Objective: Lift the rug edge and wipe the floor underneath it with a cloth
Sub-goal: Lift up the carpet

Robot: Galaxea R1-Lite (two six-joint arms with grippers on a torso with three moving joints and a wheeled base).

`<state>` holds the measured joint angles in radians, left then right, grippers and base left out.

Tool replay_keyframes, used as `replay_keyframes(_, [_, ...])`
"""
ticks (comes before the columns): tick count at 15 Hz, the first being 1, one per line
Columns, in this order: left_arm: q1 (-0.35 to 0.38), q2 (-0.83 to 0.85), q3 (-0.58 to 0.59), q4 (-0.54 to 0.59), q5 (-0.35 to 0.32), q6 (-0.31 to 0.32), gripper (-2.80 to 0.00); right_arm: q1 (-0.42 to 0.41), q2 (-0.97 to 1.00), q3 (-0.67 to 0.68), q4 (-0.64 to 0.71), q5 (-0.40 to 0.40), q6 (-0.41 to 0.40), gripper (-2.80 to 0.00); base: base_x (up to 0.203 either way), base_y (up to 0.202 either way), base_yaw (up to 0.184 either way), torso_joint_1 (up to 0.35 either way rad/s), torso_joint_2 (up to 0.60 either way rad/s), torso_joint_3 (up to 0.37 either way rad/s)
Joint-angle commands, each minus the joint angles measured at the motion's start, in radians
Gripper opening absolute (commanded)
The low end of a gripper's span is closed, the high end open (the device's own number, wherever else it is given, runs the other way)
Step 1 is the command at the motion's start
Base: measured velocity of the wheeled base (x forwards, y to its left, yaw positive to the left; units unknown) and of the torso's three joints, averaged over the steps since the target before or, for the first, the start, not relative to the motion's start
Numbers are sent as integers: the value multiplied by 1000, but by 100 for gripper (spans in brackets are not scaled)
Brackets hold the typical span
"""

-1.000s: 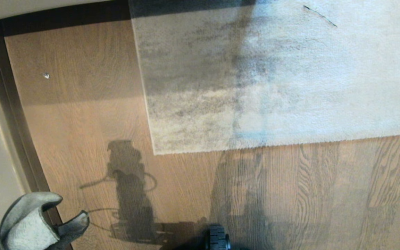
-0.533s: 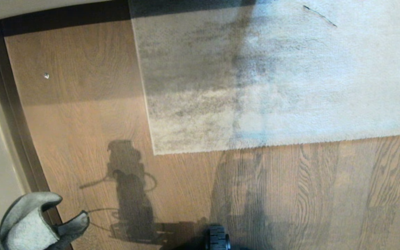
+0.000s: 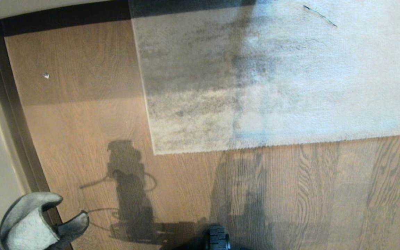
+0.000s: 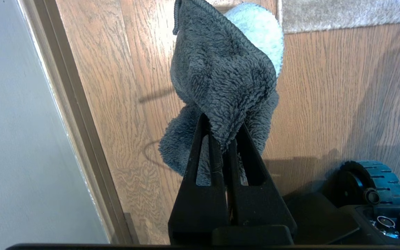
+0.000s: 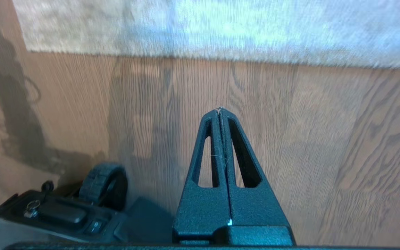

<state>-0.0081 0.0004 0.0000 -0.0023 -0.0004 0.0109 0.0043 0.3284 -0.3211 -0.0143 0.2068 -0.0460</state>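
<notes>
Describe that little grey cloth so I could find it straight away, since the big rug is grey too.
Start at the large pale rug lying flat on the brown wooden floor, then look to the near left, beside the dark skirting strip. There the cloth hangs pinched in the left gripper. Unlike the flat, mottled rug, it is small, thick, fuzzy and bunched, darker grey outside, paler inside.

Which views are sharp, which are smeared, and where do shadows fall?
Head view: sharp; a hard arm-shaped shadow lies on the floor and a dark band crosses the rug. Left wrist view: crisp on the cloth clamped in the left gripper. Right wrist view: rug and floor streaked with blur, the shut right gripper sharp.
</notes>
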Motion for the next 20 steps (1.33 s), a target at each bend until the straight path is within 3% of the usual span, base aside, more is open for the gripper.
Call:
replay_keyframes(1, [0, 0, 0, -1, 0, 0, -280, 2, 155, -21, 0, 3, 3, -280, 0, 0, 0, 0, 0, 0])
replay_keyframes(5, [0, 0, 0, -1, 0, 0, -280, 12, 380, -17, -29, 8, 64, -280, 0, 0, 0, 0, 0, 0])
replay_keyframes(11, [0, 0, 0, -1, 0, 0, -280, 103, 754, 11, -278, 8, 165, -280, 0, 0, 0, 0, 0, 0])
replay_keyframes(15, [0, 0, 0, -1, 0, 0, -280, 127, 846, -3, -282, 9, 177, -280, 0, 0, 0, 0, 0, 0])
replay_keyframes(18, [0, 0, 0, -1, 0, 0, -280, 127, 871, -92, -164, 4, 230, -280, 0, 0, 0, 0, 0, 0])
replay_keyframes(20, [0, 0, 0, -1, 0, 0, -280, 129, 903, -83, -186, -1, 241, -280, 0, 0, 0, 0, 0, 0])
